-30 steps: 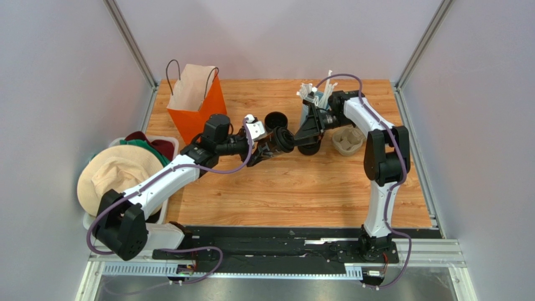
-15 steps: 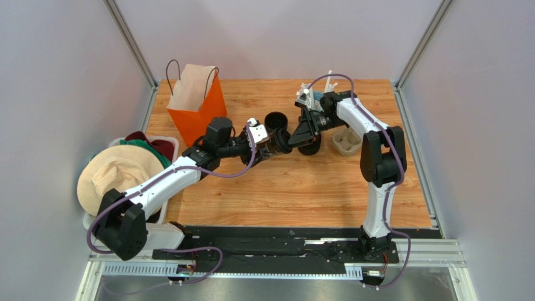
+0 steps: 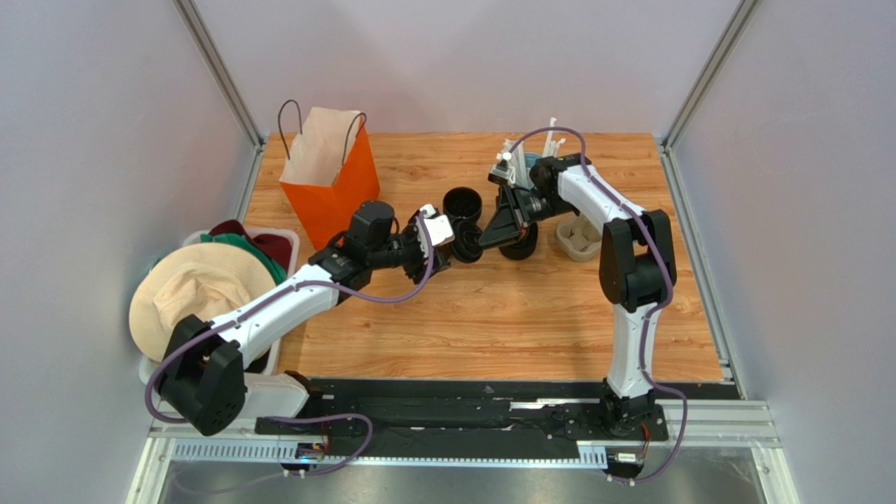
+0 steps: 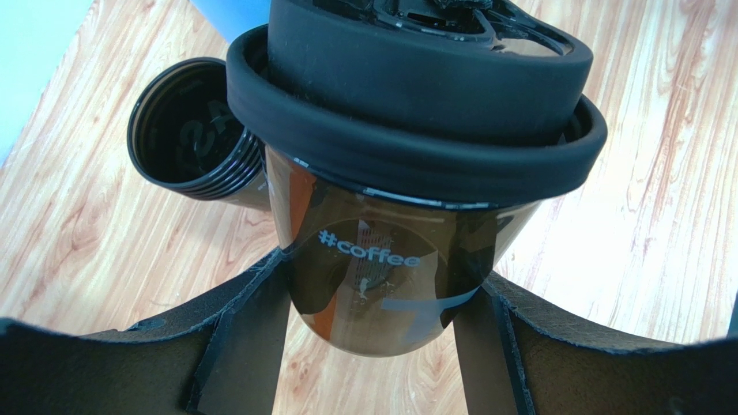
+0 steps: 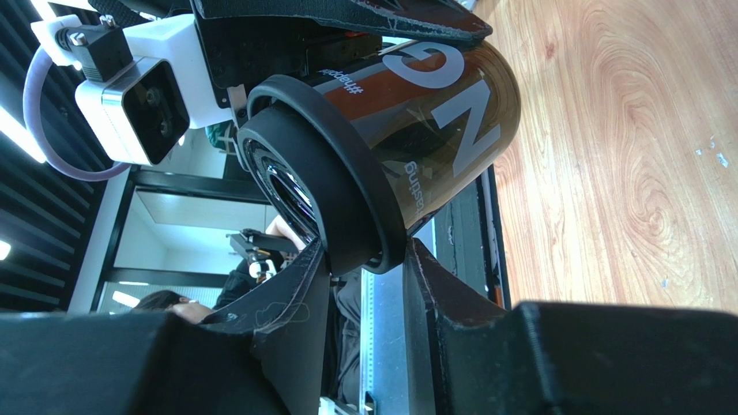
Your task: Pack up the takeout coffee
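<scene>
The takeout coffee [image 3: 469,238] is a dark brown cup [image 4: 381,285] printed "#coffee", topped with a black lid [image 4: 416,95]. It hangs tilted above the table's middle. My left gripper [image 3: 450,242] is shut on the cup's body, one finger [image 4: 234,346] on each side. My right gripper [image 3: 488,231] meets it from the right. In the right wrist view its fingertips [image 5: 299,285] pinch the lid's rim [image 5: 325,181] from both sides, so my right gripper [image 5: 364,259] is shut on the lid.
An orange paper bag [image 3: 331,173] stands open at the back left. A stack of empty dark cups [image 3: 461,202] sits just behind the grippers, another dark cup [image 3: 518,248] under the right arm. The cardboard cup tray [image 3: 582,235] and the cup of straws [image 3: 518,160] stand to the right. A bin of hats [image 3: 200,284] is at far left.
Both arms have shifted slightly with the cup. My right gripper has narrowed its jaws onto the lid's rim. The left gripper's hold is unchanged.
</scene>
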Robot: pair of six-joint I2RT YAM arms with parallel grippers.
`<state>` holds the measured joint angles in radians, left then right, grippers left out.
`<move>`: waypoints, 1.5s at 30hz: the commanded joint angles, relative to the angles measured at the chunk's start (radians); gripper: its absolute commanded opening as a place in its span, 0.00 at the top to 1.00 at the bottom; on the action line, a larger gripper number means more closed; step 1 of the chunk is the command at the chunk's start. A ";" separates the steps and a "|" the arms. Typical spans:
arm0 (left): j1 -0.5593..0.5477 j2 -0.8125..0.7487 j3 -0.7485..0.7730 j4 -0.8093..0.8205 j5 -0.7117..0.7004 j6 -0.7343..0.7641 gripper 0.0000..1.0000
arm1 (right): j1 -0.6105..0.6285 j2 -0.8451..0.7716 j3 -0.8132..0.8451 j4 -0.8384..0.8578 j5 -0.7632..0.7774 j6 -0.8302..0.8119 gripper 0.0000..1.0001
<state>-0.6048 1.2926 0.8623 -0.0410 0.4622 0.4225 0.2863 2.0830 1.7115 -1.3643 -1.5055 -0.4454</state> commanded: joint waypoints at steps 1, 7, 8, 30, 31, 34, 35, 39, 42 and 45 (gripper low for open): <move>-0.042 0.004 0.014 0.078 0.027 0.028 0.44 | 0.034 0.014 0.043 -0.058 -0.133 -0.012 0.78; -0.061 0.007 -0.003 0.072 0.021 0.053 0.43 | 0.036 0.017 0.050 -0.059 -0.131 -0.012 0.73; -0.070 0.008 -0.006 0.070 0.018 0.059 0.43 | 0.036 0.018 0.048 -0.061 -0.131 -0.012 0.72; -0.105 0.093 -0.049 0.133 0.043 0.024 0.35 | 0.025 0.022 -0.006 -0.042 -0.090 -0.024 0.55; -0.108 0.099 -0.049 0.135 0.043 0.024 0.34 | 0.024 0.022 -0.007 -0.041 -0.087 -0.023 0.55; -0.119 0.117 -0.049 0.138 0.041 0.025 0.28 | 0.024 0.022 -0.018 -0.035 -0.075 -0.021 0.59; -0.124 0.120 -0.048 0.138 0.039 0.025 0.28 | 0.025 0.023 -0.019 -0.033 -0.070 -0.019 0.59; -0.130 0.126 -0.054 0.144 0.041 0.018 0.22 | 0.025 0.022 -0.027 -0.025 -0.050 -0.015 0.60; -0.131 0.129 -0.057 0.145 0.044 0.015 0.17 | 0.025 0.019 -0.039 -0.006 -0.033 0.007 0.60; -0.138 0.132 -0.059 0.151 0.044 0.012 0.14 | 0.024 0.012 -0.059 0.028 -0.021 0.033 0.60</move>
<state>-0.7067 1.4155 0.8051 0.0532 0.4244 0.4435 0.2939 2.1082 1.6619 -1.3674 -1.4132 -0.4488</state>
